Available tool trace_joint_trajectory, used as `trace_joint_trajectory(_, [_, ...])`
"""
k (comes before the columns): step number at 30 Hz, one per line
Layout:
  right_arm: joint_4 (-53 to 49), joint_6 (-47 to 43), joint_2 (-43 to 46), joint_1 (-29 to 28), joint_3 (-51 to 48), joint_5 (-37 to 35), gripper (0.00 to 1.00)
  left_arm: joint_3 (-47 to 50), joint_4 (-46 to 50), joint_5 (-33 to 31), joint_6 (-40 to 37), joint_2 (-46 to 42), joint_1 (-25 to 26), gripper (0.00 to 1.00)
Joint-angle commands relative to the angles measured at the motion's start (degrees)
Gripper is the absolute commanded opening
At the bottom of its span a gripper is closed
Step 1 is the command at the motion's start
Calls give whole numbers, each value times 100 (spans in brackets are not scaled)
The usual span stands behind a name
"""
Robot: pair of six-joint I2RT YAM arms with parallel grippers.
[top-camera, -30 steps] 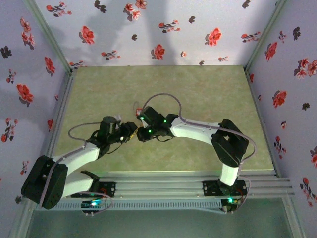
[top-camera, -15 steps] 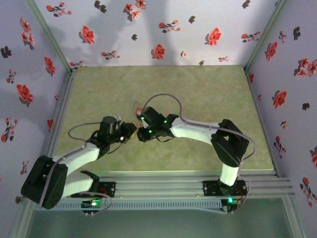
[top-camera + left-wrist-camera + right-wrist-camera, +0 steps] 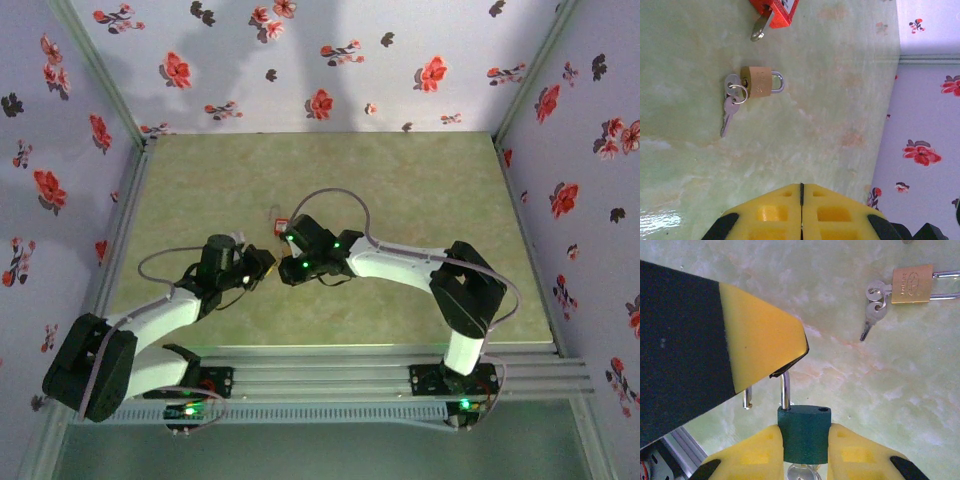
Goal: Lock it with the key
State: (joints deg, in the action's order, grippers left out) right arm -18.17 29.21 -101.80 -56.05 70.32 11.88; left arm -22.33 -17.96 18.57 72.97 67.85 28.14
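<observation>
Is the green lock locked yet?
Not yet. Done: the right pincer holds the green lock. In hand: the shut left pincer is at its shackle, which is open, one leg out. To do: press the shackle in, then turn the key; a silvery bit under the lock may be it.

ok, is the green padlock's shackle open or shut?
Open: on the dark green padlock, one steel shackle leg hangs free beside the body, outside its hole.
</observation>
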Motion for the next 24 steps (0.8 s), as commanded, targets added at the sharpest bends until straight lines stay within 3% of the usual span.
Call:
trace_joint_trajectory(1, [54, 101, 211, 29, -61, 48, 23, 3, 49, 54, -37, -35, 34, 0])
trace_joint_trajectory(14, [3, 29, 374, 10, -172, 56, 42, -267, 557, 15, -208, -36, 31, 0])
trace_joint_trajectory(24, [244, 84, 238, -80, -221, 137, 41, -360, 701, 15, -257, -9, 33, 0])
